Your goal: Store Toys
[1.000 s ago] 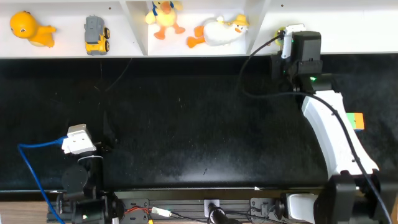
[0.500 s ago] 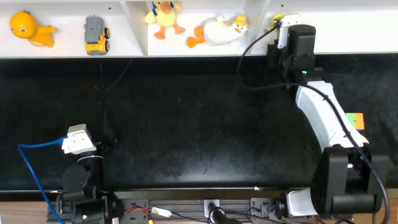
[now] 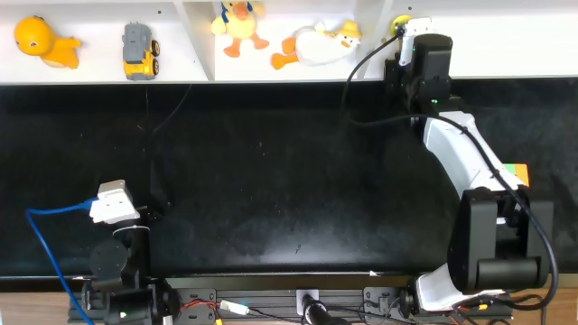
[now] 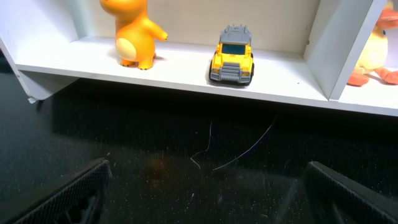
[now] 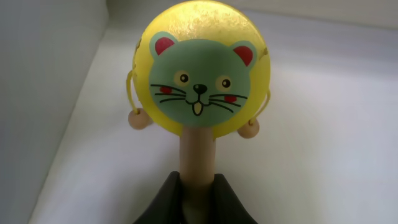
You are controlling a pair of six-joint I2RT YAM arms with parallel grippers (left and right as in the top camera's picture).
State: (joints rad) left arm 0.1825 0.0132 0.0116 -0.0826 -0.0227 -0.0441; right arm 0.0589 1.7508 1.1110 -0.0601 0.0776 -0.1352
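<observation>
Stretching the right arm farther up the black desk (image 3: 271,181) than a second ago, carrying its load past the shelf's front lip into the right-hand compartment. Keeping the left claw (image 4: 214,199) raised at the desk's left, fingers spread wide and holding nothing, well clear of the work. Finding the orange plastic duck-like figure (image 3: 43,41) and the yellow and grey toy truck (image 3: 140,50) in the left compartment of the white shelf (image 3: 289,74), the yellow plush duck (image 3: 239,25) and white plush goose (image 3: 321,45) in the middle one, seemingly stored. Clamping the right claw (image 5: 198,190) on the wooden handle of the round yellow rattle drum with a green cat face (image 5: 202,78), keeping it low inside the right compartment, probably for setting down. Revealing that grip through the right wrist view; masking it beneath the arm from above, yet catching there a green and orange block (image 3: 517,174) waiting at the desk's right.
</observation>
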